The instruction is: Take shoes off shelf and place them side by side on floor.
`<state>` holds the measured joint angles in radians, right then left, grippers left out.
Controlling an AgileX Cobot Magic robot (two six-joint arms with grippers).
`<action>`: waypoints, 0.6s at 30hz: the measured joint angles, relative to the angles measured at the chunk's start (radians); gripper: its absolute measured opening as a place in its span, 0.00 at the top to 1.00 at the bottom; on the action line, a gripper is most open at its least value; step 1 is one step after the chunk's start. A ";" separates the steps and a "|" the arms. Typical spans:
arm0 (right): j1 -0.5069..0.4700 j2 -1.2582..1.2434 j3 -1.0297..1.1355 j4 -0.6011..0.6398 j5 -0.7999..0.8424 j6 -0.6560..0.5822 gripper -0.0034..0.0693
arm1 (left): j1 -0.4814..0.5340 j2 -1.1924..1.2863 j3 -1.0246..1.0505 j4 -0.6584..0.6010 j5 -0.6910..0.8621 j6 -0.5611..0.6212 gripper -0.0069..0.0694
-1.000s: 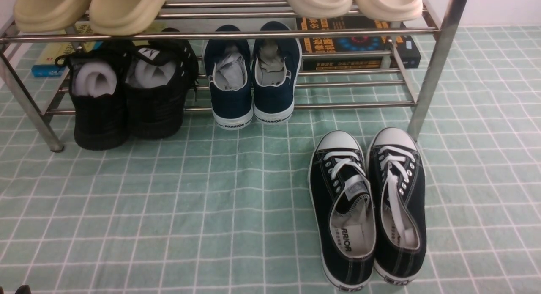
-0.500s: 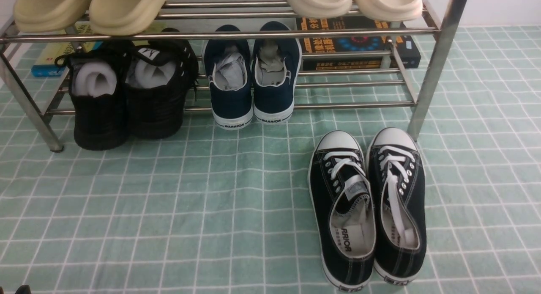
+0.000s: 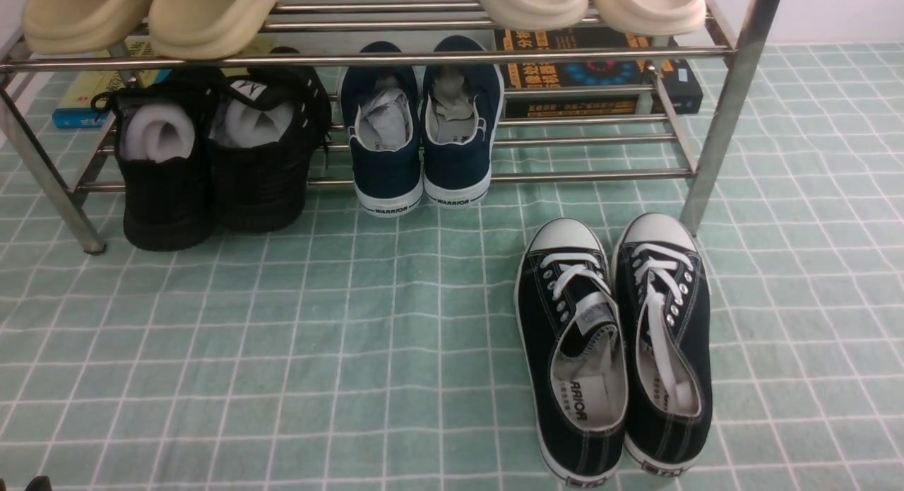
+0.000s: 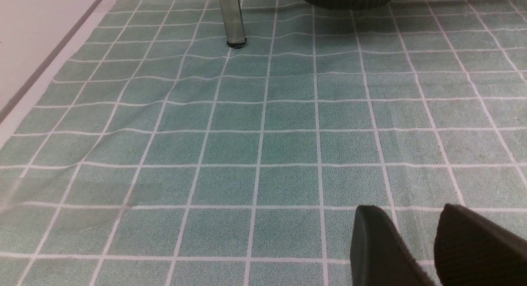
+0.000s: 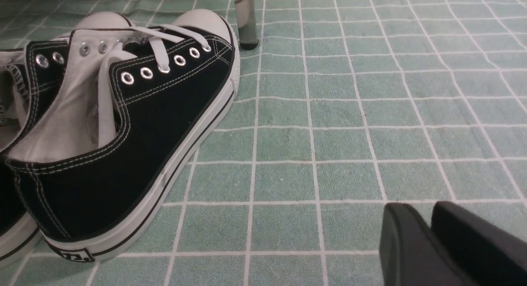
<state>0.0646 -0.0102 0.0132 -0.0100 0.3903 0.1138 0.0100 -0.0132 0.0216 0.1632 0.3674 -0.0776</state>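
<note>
1. Sitting side by side on the green, white-lined floor point(image 3: 282, 378), the black canvas shoes point(image 3: 667, 427) have white laces and toes.
2. Left gripper point(image 4: 413, 214) is open, right gripper point(image 5: 426, 210) just a little; both get cut off.

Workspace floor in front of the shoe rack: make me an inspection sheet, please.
Surface: pale green floor covering with white grid, slightly wrinkled
Job's things: black canvas low-top sneakers with white laces, both on the floor side by side, toes toward the rack
Clutter: navy canvas slip-ons and bulky black shoes on the lower tier; cream clogs above; books behind
Grippers: left end effector open, empty; right end effector slightly open, empty
Cables: nothing seen
Surroundings: shiny chrome tube rack; white wall behind
</note>
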 joint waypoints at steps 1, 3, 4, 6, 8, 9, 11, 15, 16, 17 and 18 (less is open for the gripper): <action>0.000 0.000 0.000 0.000 0.000 0.000 0.79 | 0.000 0.000 0.000 0.000 0.000 0.000 0.59; 0.000 0.000 0.000 0.000 0.000 0.000 0.78 | 0.000 0.000 0.000 0.000 0.000 0.000 0.59; 0.000 0.000 0.000 0.000 0.000 0.000 0.78 | 0.000 0.000 0.000 0.000 0.000 0.000 0.59; 0.000 0.000 0.000 0.000 0.000 0.000 0.78 | 0.000 0.000 0.000 0.000 0.000 0.000 0.59; 0.000 0.000 0.000 0.000 0.000 0.000 0.77 | 0.000 0.000 0.000 0.000 0.000 0.000 0.59; 0.000 0.000 0.000 0.000 0.000 0.000 0.77 | 0.000 0.000 0.000 0.000 0.000 0.000 0.59; 0.000 0.000 0.000 0.000 0.000 0.000 0.77 | 0.000 0.000 0.000 0.000 0.000 0.000 0.59; 0.000 0.000 0.000 0.000 0.000 0.000 0.77 | 0.000 0.000 0.000 0.000 0.000 0.000 0.59; 0.000 0.000 0.000 0.000 0.000 0.000 0.77 | 0.000 0.000 0.000 0.000 0.000 0.000 0.59; 0.000 0.000 0.000 0.000 0.000 0.000 0.77 | 0.000 0.000 0.000 0.000 0.000 0.000 0.59; 0.000 0.000 0.000 0.000 0.000 0.000 0.77 | 0.000 0.000 0.000 0.000 0.000 0.000 0.59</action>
<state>0.0646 -0.0102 0.0132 -0.0100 0.3903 0.1138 0.0100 -0.0132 0.0216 0.1632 0.3674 -0.0776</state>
